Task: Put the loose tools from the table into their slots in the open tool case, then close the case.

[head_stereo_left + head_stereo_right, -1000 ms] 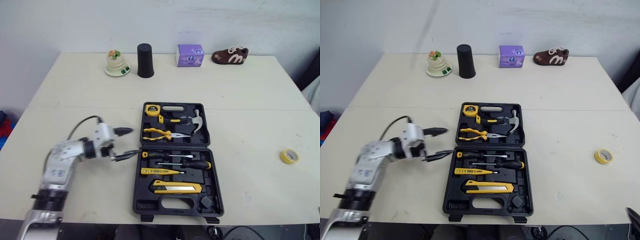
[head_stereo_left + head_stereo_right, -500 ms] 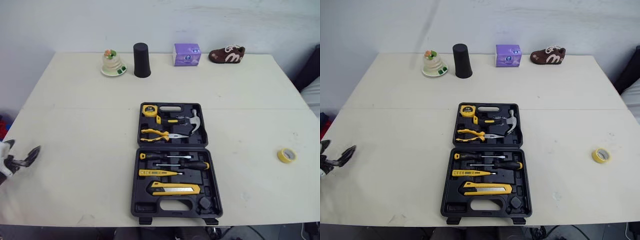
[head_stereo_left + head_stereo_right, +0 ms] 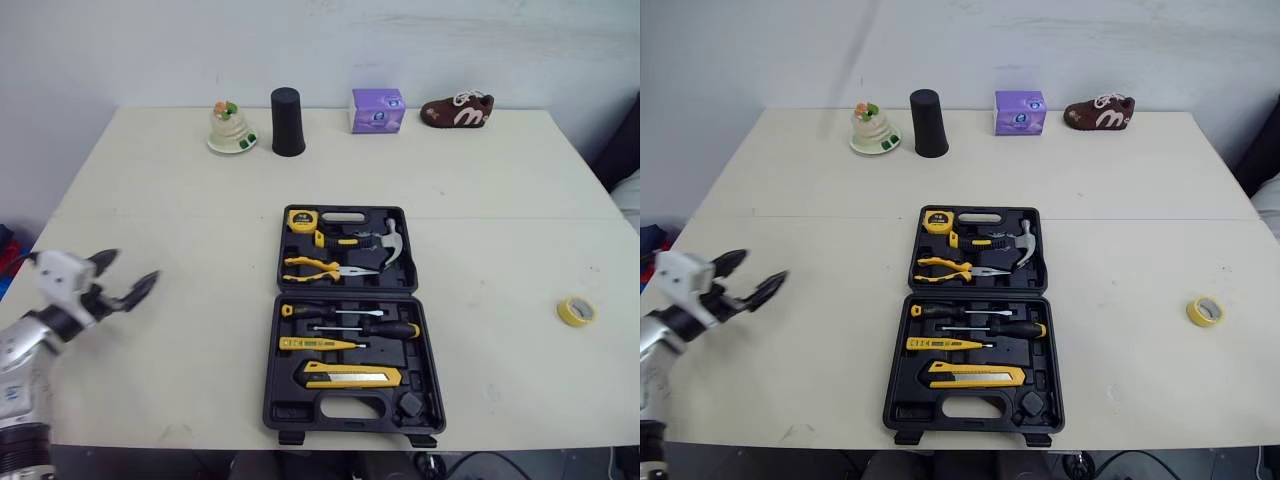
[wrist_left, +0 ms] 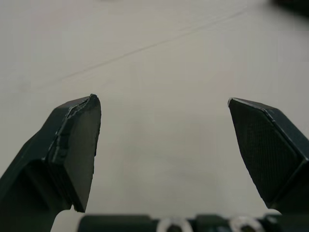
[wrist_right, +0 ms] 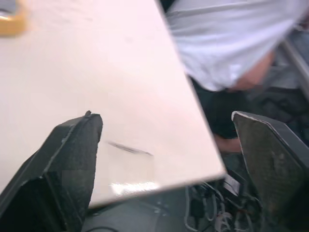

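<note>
The black tool case (image 3: pixel 347 318) lies open in the middle of the table. Its lid half holds a tape measure (image 3: pixel 302 218), a hammer (image 3: pixel 385 242) and pliers (image 3: pixel 325 267). The near half holds screwdrivers (image 3: pixel 350 320), a yellow tester (image 3: pixel 318 344) and a utility knife (image 3: pixel 350 375). A yellow tape roll (image 3: pixel 576 311) lies loose on the table far to the right. My left gripper (image 3: pixel 137 264) hovers open and empty over bare table well left of the case. In the right wrist view my right gripper (image 5: pixel 161 114) is open over the table's edge, with the tape roll (image 5: pixel 9 19) beyond it.
Along the far edge stand a small cake figurine (image 3: pixel 230 127), a black cup (image 3: pixel 288 121), a purple box (image 3: pixel 378 110) and a brown shoe (image 3: pixel 458 110). A person in white clothing (image 5: pixel 227 43) is just past the table edge near my right gripper.
My left gripper drew back from the case's left side to the table's far left, then came partway back to the right. It has stayed open and empty.
</note>
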Available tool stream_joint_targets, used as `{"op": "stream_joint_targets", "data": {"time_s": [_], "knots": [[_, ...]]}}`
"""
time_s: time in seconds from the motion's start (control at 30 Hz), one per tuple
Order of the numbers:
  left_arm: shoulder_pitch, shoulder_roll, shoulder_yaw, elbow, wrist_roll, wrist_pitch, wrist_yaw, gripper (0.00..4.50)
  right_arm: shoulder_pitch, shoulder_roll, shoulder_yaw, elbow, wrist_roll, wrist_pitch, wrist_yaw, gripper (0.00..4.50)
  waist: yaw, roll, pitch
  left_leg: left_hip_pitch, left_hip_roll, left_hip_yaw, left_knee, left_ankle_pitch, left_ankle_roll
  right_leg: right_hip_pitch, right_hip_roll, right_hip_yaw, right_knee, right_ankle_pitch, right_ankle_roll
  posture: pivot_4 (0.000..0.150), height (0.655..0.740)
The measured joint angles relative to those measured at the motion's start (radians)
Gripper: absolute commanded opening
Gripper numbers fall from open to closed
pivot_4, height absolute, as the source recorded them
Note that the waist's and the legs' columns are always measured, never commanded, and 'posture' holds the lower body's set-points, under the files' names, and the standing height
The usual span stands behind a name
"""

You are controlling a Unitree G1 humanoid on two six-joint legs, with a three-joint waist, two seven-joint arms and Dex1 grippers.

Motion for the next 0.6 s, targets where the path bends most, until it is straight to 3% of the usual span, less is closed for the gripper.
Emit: {"op": "stream_joint_targets", "data": {"time_s": [0.27,0.47,0.6], "knots": [[-0.139,-0.009,-0.165,-0.245,-0.091,0.161,-0.119,4.39,-0.014,-0.302,0.074,-0.177,0.021,0.291,0.254,4.50,0.002,-0.003,0.002,-0.002,0.001,-0.001,0.001,0.001,-0.002,-0.001,0.005,0.000,-0.003,0.000,0.001,0.150,0.7400],[-0.218,-0.022,-0.243,-0.391,-0.184,0.317,-0.145,4.39,-0.221,-0.489,0.251,-0.022,-0.048,0.370,0.411,4.50,0.003,-0.004,0.004,-0.007,0.001,-0.001,0.007,0.000,0.000,-0.001,0.005,0.000,-0.008,0.001,0.004,0.150,0.7400],[-0.231,-0.032,-0.286,-0.451,-0.198,0.344,-0.155,4.39,-0.446,-0.522,0.421,0.123,-0.109,0.355,0.462,4.50,0.001,0.000,0.007,-0.010,0.001,-0.001,0.014,-0.001,-0.001,-0.002,0.008,0.000,-0.007,0.001,0.005,0.150,0.7400]]}}
